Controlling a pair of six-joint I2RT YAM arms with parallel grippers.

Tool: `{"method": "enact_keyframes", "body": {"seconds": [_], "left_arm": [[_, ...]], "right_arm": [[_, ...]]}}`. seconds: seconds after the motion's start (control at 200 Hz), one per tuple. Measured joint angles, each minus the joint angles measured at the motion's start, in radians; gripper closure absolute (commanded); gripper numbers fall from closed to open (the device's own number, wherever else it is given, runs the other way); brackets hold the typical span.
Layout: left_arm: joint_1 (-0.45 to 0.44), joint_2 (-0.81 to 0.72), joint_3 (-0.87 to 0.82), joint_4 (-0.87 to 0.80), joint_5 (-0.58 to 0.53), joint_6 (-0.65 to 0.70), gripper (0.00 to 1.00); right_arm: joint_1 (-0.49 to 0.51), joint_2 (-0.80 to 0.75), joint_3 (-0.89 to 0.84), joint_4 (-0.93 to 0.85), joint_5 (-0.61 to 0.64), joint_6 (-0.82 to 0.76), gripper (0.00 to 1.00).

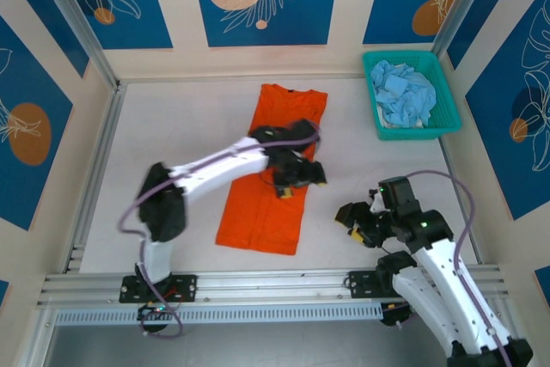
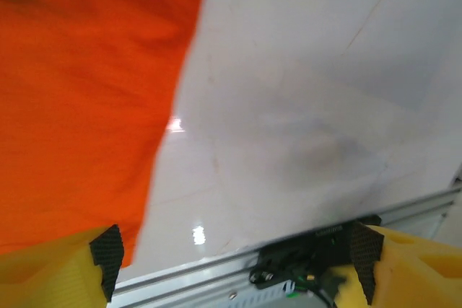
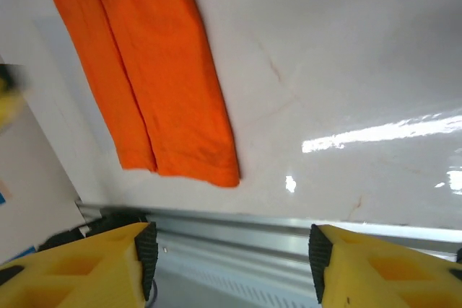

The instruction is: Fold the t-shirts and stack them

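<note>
White bench (image 1: pixel 378 178) carries orange t-shirt (image 1: pixel 258 217) in a long strip; left end effector (image 1: pixel 301 182), right end effector (image 1: pixel 357 216) spread, empty. Advise gripping both near-edge corners together

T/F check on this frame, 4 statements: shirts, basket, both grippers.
1. The orange t-shirt lies flat on the table as a long narrow strip, with no sleeves sticking out. True.
2. The blue t-shirts are folded and stacked on the table beside the orange one. False: the blue t-shirts lie crumpled in the teal basket at the table's far right corner.
3. The left gripper is shut on the orange shirt's edge. False: the left gripper is open above the shirt's edge, with nothing between its fingers.
4. The right gripper is open and empty, over bare table to the right of the orange shirt. True.
</note>
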Motion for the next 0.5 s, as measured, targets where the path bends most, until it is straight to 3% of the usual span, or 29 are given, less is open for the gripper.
{"method": "enact_keyframes", "body": {"seconds": [0.145, 0.23, 0.38, 0.5], "left_arm": [[0.186, -0.315, -0.292, -0.005, 0.013, 0.118, 0.31], [0.288, -0.442, -0.515, -0.025, 0.027, 0.18, 0.33], [0.456, -0.542, -0.818, -0.029, 0.093, 0.279, 0.39], [0.522, -0.552, -0.917, 0.004, 0.148, 0.334, 0.42]], "right_arm": [[0.288, 0.114, -0.063, 0.123, 0.022, 0.148, 0.45], [0.436, 0.212, -0.072, 0.209, 0.063, 0.233, 0.46], [0.573, 0.457, -0.049, 0.346, 0.144, 0.347, 0.46], [0.624, 0.658, 0.033, 0.408, 0.176, 0.385, 0.47]]}}
